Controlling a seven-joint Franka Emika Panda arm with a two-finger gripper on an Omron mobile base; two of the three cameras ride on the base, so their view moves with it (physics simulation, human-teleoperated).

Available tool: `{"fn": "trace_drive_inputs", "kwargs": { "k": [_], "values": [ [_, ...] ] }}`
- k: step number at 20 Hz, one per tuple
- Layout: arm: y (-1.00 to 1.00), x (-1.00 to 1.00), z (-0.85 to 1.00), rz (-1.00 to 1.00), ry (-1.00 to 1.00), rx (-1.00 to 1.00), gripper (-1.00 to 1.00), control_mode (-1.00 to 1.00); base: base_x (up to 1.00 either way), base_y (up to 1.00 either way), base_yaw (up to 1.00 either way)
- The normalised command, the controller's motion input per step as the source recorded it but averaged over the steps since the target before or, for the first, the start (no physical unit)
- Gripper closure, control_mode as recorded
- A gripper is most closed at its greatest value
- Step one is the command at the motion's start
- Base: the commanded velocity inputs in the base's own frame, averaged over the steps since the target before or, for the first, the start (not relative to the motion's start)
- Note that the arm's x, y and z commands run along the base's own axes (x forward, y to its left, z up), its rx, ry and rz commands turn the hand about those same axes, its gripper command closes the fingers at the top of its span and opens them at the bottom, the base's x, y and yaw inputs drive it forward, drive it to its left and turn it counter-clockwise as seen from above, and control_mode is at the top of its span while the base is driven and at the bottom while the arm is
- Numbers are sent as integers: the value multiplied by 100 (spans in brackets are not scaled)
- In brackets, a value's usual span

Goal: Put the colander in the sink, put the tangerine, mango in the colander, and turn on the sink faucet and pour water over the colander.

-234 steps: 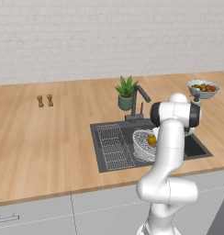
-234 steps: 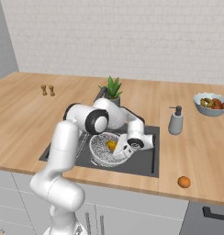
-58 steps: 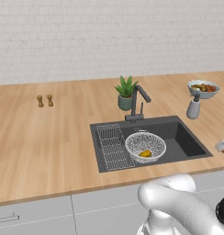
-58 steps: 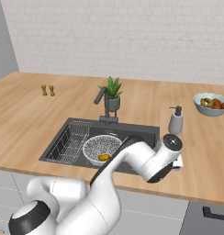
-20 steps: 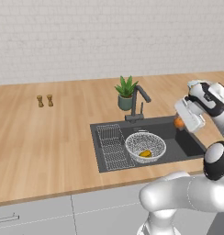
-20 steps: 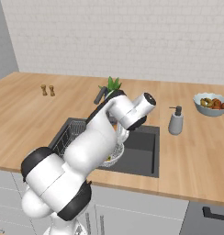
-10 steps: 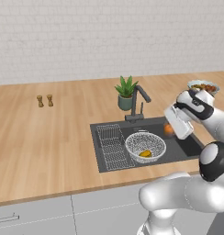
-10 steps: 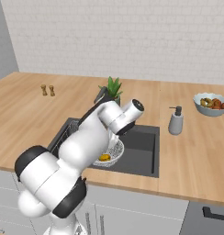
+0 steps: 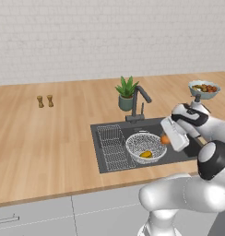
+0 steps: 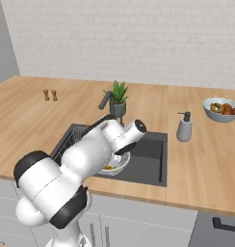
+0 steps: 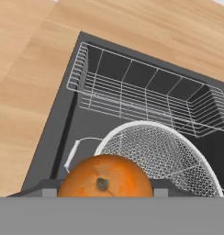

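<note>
Countertop of pale wood spreads across most of the left base view, and we see the sink sunk into it just right of centre, a dark grey rectangle. In the hand view the sink runs from upper left toward the lower right. Along the basin's left side in the left base view lies a flat wire rack; in the hand view the wire rack crosses the upper middle.

We find the colander standing in the basin, just right of the rack, near the middle of the left base view, with the mango lying inside it toward its lower edge. In the hand view the colander sits at lower centre to lower right. In the right base view the colander peeks out from behind the arm at centre.

Behind the basin rises the sink faucet, its spout angled right, with a potted plant just left of it. A fruit bowl sits at the right edge, and a soap bottle stands right of the sink in the right base view.

Our gripper hangs over the colander's right rim, clamped around the tangerine. In the hand view the tangerine sits at bottom centre, between the dark fingers.

Two small shakers stand at the left of the left base view.
</note>
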Motion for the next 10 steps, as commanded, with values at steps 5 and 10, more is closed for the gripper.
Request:
{"fn": "trace_drive_inputs", "kwargs": {
  "k": [5, 10],
  "values": [
    [0, 20, -22, 7, -9, 2, 100, -100, 0, 0, 0],
    [0, 35, -28, 7, -4, 0, 100, -100, 0, 0, 0]
  ]
}}
